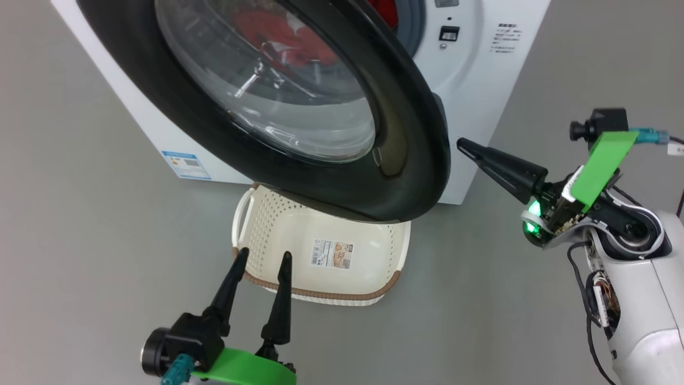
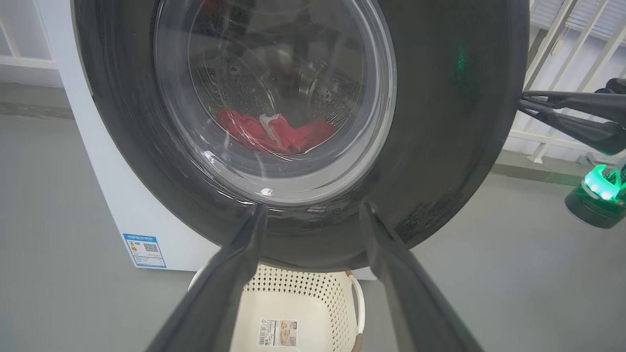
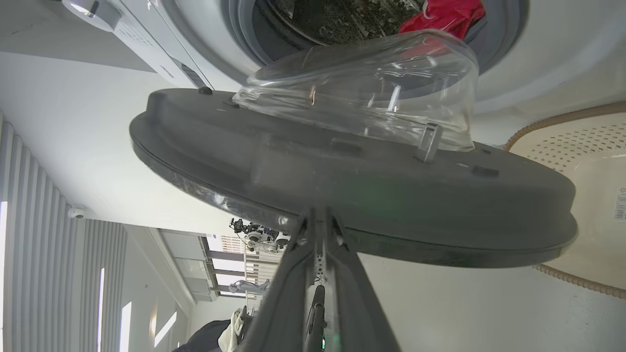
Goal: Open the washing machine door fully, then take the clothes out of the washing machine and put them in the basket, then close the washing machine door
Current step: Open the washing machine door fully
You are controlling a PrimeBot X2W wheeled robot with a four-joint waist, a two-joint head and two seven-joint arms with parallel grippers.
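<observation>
The head view shows the large round washing machine door (image 1: 406, 160), with its wide glossy black rim, standing partly open from the boxy white washing machine (image 1: 481, 107). Below the door sits the small cream perforated plastic basket (image 1: 288, 235) with a brown woven-look rim. The left gripper (image 1: 265, 253) hangs below the door, over the basket's near rim. Its two long dark fingers are spread wide with nothing between them. The right gripper (image 1: 462, 144) points at the door's outer edge, fingers pressed together on nothing. Whether its tip touches the rim is unclear here.

Looking straight through the door's glass, the left wrist view shows the bright red, soft, crumpled clothes (image 2: 274, 134) lying low in the perforated steel drum behind the door, a white label among them.

The right wrist view alone sees the door's inner side: a matt dark disc (image 3: 367, 195) from which the clear glass bowl (image 3: 367, 93) bulges toward the grey rubber ring (image 3: 239, 29). There the paired fingertips (image 3: 318, 215) meet the door's edge.
</observation>
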